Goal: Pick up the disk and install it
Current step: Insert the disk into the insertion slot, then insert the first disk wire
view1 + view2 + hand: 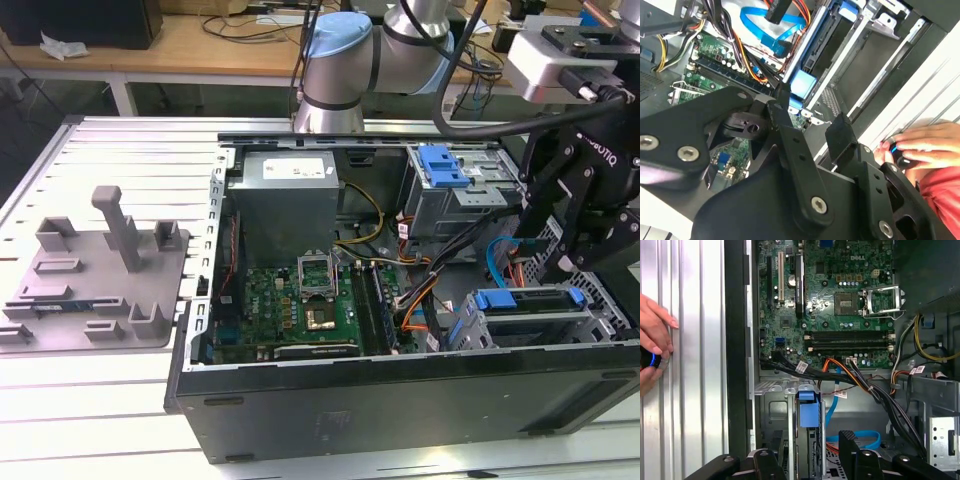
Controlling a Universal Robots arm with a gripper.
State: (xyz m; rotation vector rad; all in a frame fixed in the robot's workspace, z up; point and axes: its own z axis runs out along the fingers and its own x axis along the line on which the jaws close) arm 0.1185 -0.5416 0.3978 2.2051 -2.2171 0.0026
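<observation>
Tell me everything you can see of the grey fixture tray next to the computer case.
The grey fixture tray looks like matte moulded plastic: a flat squarish base carrying several upright posts and low blocks, the tallest post with a wider cap, near the middle. It lies flat on the ribbed metal table, at the exterior view's left of the open computer case, close to it; whether they touch is unclear.
</observation>
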